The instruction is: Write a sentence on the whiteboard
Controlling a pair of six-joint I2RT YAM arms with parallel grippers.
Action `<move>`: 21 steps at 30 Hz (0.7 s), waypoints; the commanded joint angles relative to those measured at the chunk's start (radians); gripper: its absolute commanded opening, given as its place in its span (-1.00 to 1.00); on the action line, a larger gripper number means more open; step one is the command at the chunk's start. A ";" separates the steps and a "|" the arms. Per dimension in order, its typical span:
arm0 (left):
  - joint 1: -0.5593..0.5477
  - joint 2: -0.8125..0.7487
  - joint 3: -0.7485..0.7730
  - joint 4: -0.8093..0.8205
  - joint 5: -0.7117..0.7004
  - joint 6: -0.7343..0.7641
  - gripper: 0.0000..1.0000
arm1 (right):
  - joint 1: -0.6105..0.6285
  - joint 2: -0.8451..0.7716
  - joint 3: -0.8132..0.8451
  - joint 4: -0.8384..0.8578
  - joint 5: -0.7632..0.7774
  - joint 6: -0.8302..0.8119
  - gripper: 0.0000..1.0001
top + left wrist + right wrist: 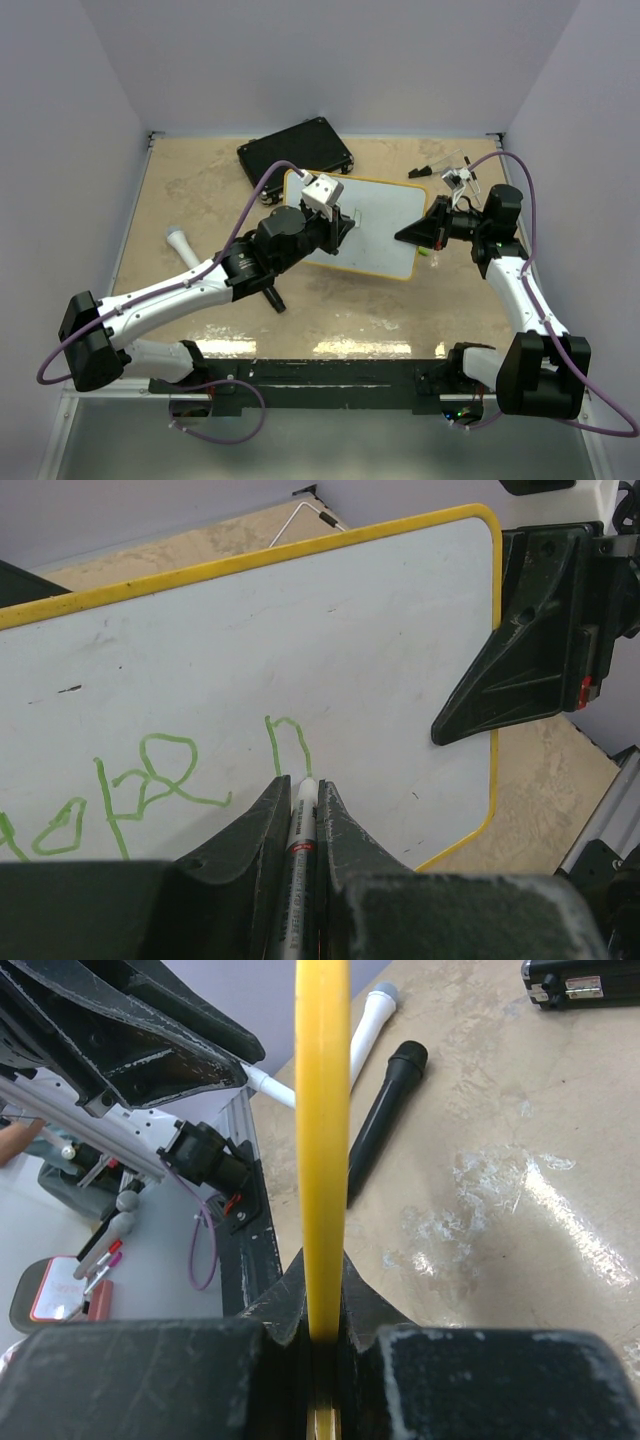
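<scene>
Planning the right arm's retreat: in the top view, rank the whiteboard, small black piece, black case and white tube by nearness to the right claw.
1. whiteboard, clamped in the right claw.
2. small black piece, just behind it.
3. black case, back left.
4. white tube, far left.

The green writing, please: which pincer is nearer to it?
Left. The left pincer holds a marker at the green writing; the right pincer clamps the whiteboard edge, farther off.

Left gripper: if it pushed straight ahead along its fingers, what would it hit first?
The whiteboard: the marker clamped in the left gripper points at its white face, tip by the green sentence. Whether the tip touches it is unclear.
</scene>
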 commanded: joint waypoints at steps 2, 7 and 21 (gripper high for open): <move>0.005 -0.037 0.042 -0.011 -0.002 -0.003 -1.00 | -0.003 -0.014 0.040 0.046 -0.049 0.009 -1.00; 0.004 -0.078 0.088 0.002 0.030 -0.003 -1.00 | -0.003 -0.020 0.040 0.046 -0.047 0.006 -1.00; 0.005 -0.259 -0.039 0.058 -0.030 -0.023 -1.00 | -0.003 -0.025 0.036 0.054 -0.050 0.003 -1.00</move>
